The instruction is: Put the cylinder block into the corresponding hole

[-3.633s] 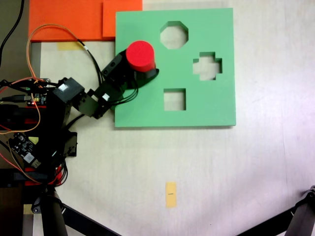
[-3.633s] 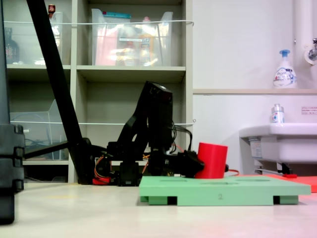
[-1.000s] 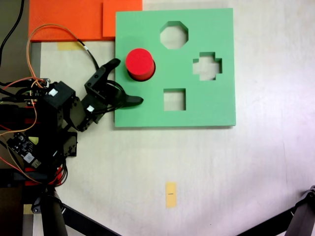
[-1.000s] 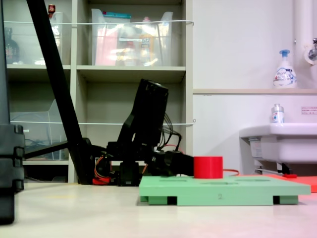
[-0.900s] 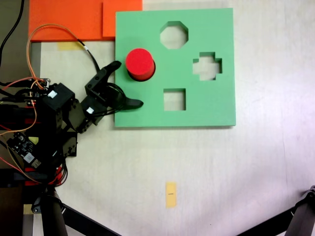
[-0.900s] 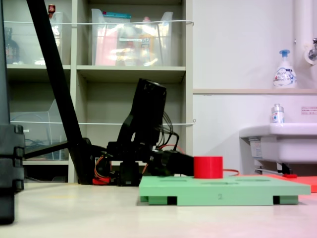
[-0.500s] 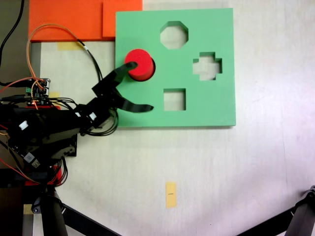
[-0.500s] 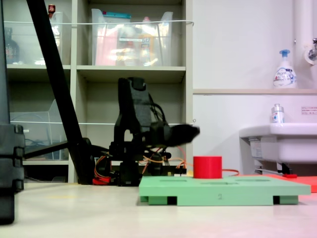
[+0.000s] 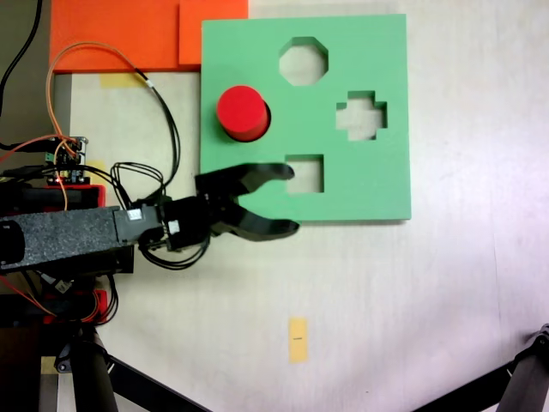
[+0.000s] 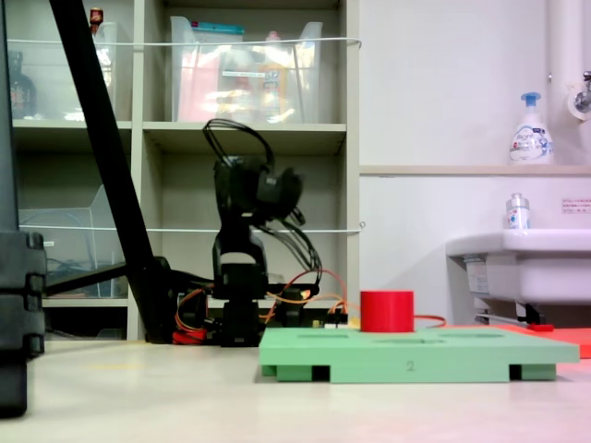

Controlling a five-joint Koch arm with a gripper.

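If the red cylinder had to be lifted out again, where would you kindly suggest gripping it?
Probably by the curved side wall of the cylinder block standing proud of the green board, jaws coming from above and straddling it; the flat round top offers no hold.

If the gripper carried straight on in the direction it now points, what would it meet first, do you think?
Probably nothing: the open gripper points toward the first exterior view's right, raised well above the green foam board in the second exterior view, so it would likely pass over the square cutout.
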